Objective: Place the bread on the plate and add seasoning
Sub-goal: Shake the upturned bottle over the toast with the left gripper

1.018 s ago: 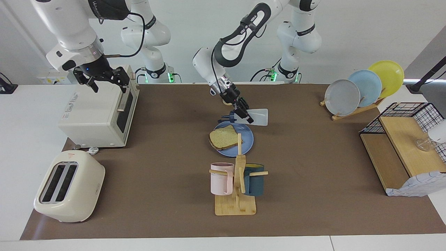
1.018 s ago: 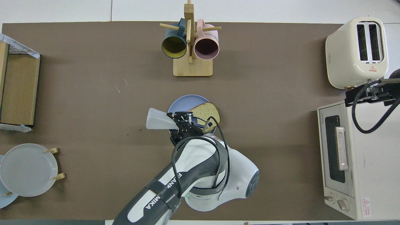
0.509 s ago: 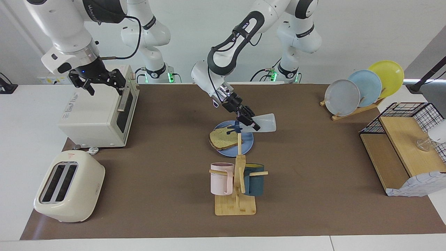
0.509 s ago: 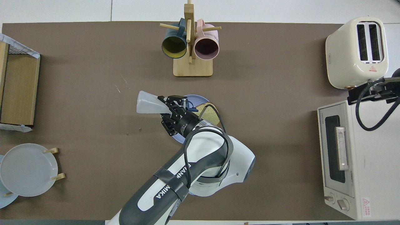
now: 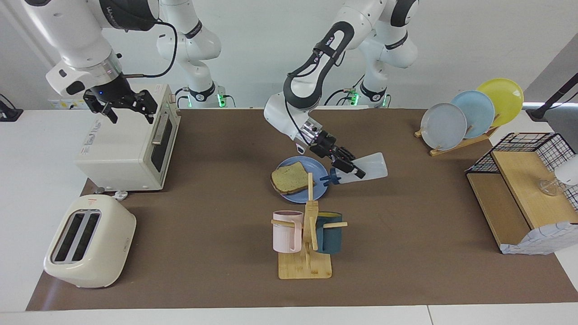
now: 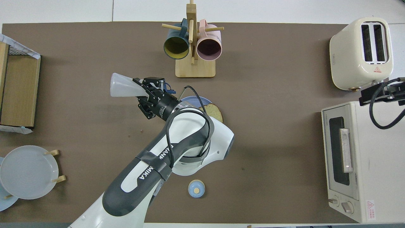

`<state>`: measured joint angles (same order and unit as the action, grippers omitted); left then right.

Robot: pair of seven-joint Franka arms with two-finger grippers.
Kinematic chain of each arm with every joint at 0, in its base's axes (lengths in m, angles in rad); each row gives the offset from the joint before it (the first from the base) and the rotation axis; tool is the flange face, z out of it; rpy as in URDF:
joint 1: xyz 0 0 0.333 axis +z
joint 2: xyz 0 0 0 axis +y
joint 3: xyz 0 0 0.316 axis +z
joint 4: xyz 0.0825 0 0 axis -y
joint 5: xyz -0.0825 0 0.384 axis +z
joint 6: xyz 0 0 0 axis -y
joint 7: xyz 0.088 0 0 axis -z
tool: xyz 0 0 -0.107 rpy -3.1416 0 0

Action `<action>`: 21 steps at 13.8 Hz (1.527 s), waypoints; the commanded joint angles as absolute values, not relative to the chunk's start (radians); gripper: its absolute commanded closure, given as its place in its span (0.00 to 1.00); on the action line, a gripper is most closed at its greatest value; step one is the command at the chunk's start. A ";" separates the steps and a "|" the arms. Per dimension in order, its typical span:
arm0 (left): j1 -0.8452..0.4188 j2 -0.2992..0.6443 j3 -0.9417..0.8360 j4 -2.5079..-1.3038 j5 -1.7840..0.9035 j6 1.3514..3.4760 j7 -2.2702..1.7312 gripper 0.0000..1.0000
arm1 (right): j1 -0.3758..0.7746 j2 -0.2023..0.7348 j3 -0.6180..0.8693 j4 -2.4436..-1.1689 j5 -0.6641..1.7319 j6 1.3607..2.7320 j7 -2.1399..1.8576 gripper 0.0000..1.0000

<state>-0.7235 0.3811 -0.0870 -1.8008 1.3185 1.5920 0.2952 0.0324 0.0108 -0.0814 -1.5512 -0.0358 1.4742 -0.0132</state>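
L gripper [image 5: 347,164] grips bottle [image 5: 365,166], tipped, cap at plate [image 5: 321,192] edge. Bring cap over bread [image 5: 289,179], shake gently. R gripper [image 5: 121,107] waits wide open over oven [image 5: 124,149].

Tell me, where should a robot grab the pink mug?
Probably by its smooth side wall, coming from the toaster's end of the table. The pink mug hangs on the wooden rack, with the post and the dark blue mug crowding its inner side.

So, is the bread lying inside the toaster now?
No, the bread lies on the blue plate, apart from the toaster.
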 commanded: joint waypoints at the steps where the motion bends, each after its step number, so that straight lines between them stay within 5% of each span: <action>1: -0.701 0.380 -0.094 -1.821 1.368 1.577 0.298 1.00 | 0.023 0.003 -0.094 -1.562 -0.020 1.489 -0.038 0.00; 13: -1.015 0.337 -0.101 -1.841 1.229 1.413 0.301 1.00 | 0.021 -0.002 -0.089 -1.577 -0.021 1.512 -0.032 0.00; 16: -0.997 0.339 -0.098 -1.841 1.224 1.430 0.301 1.00 | 0.026 -0.005 -0.086 -1.580 -0.021 1.505 -0.032 0.00; 21: -0.764 0.360 -0.095 -1.851 1.299 1.561 0.301 1.00 | 0.015 -0.003 -0.086 -1.578 -0.021 1.505 -0.032 0.00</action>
